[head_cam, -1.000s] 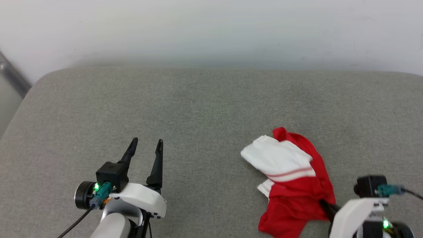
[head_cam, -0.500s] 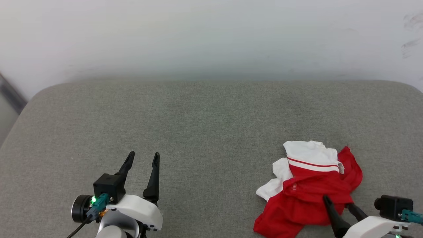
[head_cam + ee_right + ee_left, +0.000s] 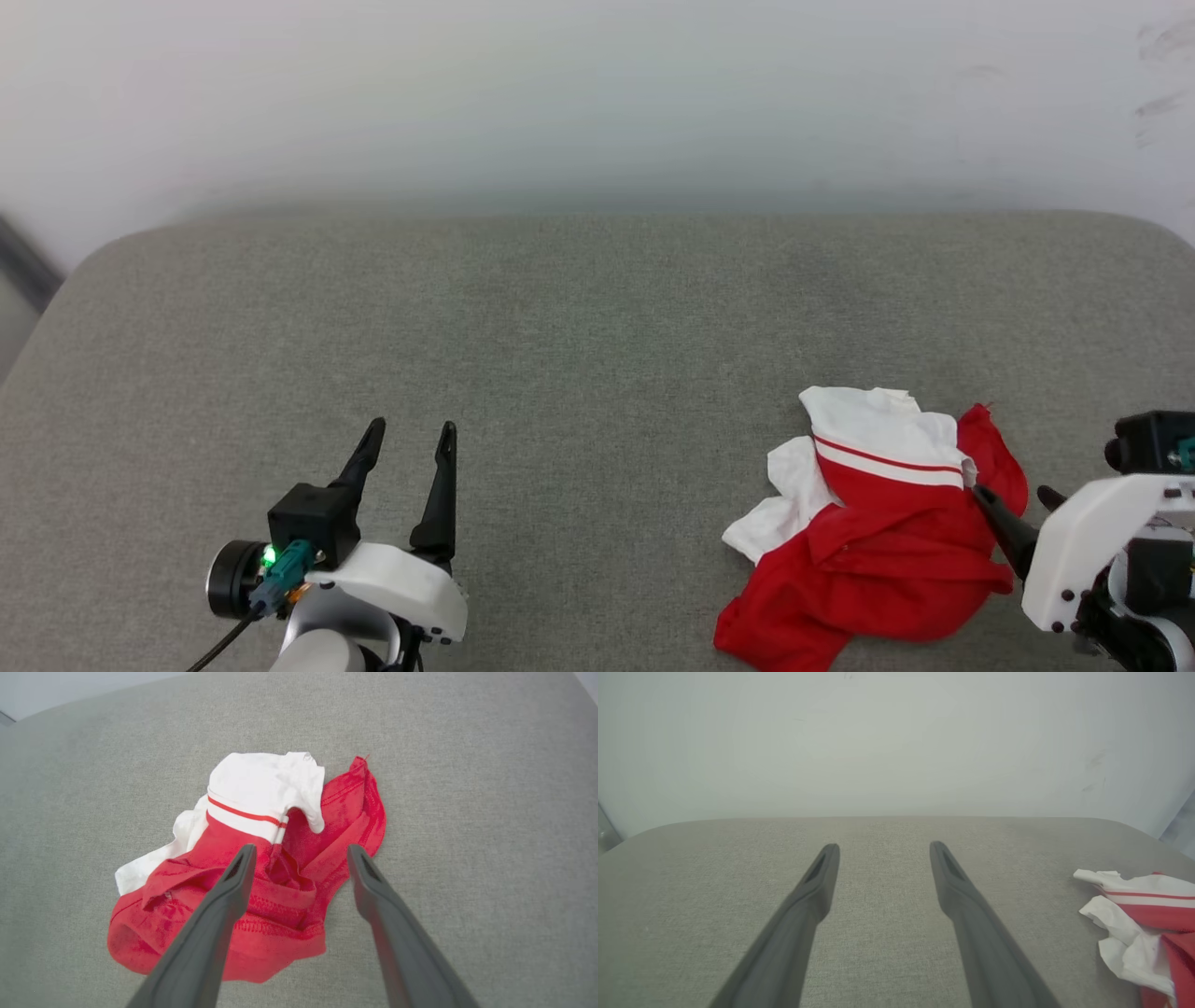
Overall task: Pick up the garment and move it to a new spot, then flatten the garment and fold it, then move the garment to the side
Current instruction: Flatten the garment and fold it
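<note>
The garment [image 3: 878, 551], a red shirt with white sleeves and a red stripe, lies crumpled on the grey cushion at the lower right. Its white sleeve edge shows at the right of the left wrist view [image 3: 1134, 919]. My right gripper [image 3: 1018, 499] hovers at the garment's right edge, open, holding nothing. In the right wrist view the garment [image 3: 261, 868] lies under the spread fingers of that gripper [image 3: 301, 851]. My left gripper [image 3: 411, 431] stands open over bare cushion at the lower left, far from the garment; its own view shows the gripper [image 3: 883, 847] with nothing in it.
The grey fabric cushion [image 3: 579, 317] spans the whole work area, with a rounded far edge against a pale wall [image 3: 597, 93]. Wide bare fabric lies between the two grippers and beyond them.
The right gripper, shut on the garment a second ago, has opened and let it go, then pulled back to the garment's right edge. The garment has settled further right. The head camera shifted.
</note>
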Robot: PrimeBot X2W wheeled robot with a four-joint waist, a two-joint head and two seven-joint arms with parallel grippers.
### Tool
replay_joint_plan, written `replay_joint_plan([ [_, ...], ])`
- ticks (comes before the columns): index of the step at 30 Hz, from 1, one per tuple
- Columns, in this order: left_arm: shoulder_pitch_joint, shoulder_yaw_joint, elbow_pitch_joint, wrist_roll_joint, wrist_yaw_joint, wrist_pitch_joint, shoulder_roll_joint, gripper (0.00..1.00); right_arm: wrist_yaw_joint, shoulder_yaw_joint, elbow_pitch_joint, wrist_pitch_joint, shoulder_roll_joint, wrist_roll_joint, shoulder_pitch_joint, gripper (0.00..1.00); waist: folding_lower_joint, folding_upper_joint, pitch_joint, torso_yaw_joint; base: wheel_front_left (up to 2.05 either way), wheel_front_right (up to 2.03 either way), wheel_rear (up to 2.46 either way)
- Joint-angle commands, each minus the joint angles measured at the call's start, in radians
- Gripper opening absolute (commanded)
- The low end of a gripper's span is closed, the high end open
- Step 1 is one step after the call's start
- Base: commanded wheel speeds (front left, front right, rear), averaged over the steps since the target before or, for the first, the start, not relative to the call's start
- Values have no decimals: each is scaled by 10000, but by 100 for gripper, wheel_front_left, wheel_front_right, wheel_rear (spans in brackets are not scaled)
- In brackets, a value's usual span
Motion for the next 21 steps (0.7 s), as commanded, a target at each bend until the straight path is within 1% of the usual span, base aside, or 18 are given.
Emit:
replay_joint_plan([
  [1, -242, -49, -45, 52, -69, 1, -7, 100, -3, 106, 258, 664, -119, 21, -459, 100, 0, 0, 263, 108, 0, 0, 0],
  [5, -532, -152, 27, 119, -134, -38, -47, 100, -3, 357, 771, 1713, -65, 181, -1028, 100, 0, 0, 611, 226, 0, 0, 0],
  [9, -765, -185, 131, 165, -190, -82, -103, 100, -3, 634, 1148, 1867, -42, 209, -1477, 100, 0, 0, 854, 297, 0, 0, 0],
  [10, -795, -180, 168, 165, -199, -97, -109, 100, -3, 683, 1220, 1811, -55, 217, -1552, 84, 0, 0, 888, 299, 0, 0, 0],
  [11, -823, -170, 190, 163, -205, -103, -113, 100, -3, 744, 1231, 1705, -54, 243, -1624, 36, 0, 0, 921, 294, 0, 0, 0],
  [12, -844, -162, 208, 159, -208, -115, -122, 100, -3, 793, 1222, 1599, -95, 240, -1704, 0, 0, 0, 942, 282, 0, 0, 0],
  [17, -828, -89, 291, 118, -194, -170, -118, 100, -3, 786, 661, 800, -368, -151, -1875, 0, 0, 0, 1014, 131, 0, 0, 0],
  [19, -825, -79, 308, 115, -204, -189, -115, 100, -5, 485, 324, 466, -497, -486, -1781, 0, 0, 0, 1026, 74, 0, 0, 0],
  [21, -839, -79, 316, 127, -213, -207, -120, 100, -5, -19, 33, 127, -396, -732, -1528, 0, 0, 0, 1034, 35, 0, 0, 0],
])
